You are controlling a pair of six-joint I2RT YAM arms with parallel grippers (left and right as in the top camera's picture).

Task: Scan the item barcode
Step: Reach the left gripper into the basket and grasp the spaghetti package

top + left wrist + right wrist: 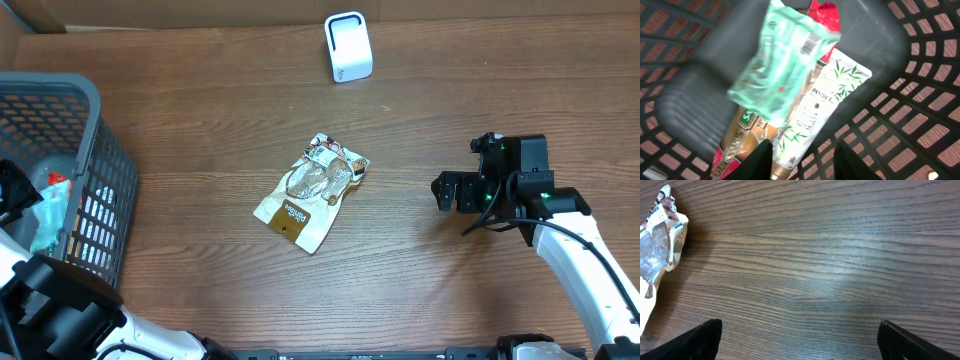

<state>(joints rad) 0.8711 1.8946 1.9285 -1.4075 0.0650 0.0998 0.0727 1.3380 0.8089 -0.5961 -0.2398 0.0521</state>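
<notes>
My left gripper (802, 162) reaches down into the grey basket (95, 160), where the overhead view shows it at the far left (18, 195). Its jaws stand apart, with basket mesh showing between them. The lower end of a white Pantene sachet (825, 100) lies in the gap beside the left finger (762, 162). A blurred translucent green pouch (782, 60) with a barcode lies over it. A gold and red packet (737, 142) sits to the left. My right gripper (447, 192) hovers wide open over bare table (800, 340). The white scanner (348, 46) stands at the back.
A gold and white snack bag (312, 190) lies flat mid-table, its edge showing at the left of the right wrist view (657, 245). A red packet (825, 12) peeks out at the basket's far end. Basket walls (920, 75) surround the left gripper.
</notes>
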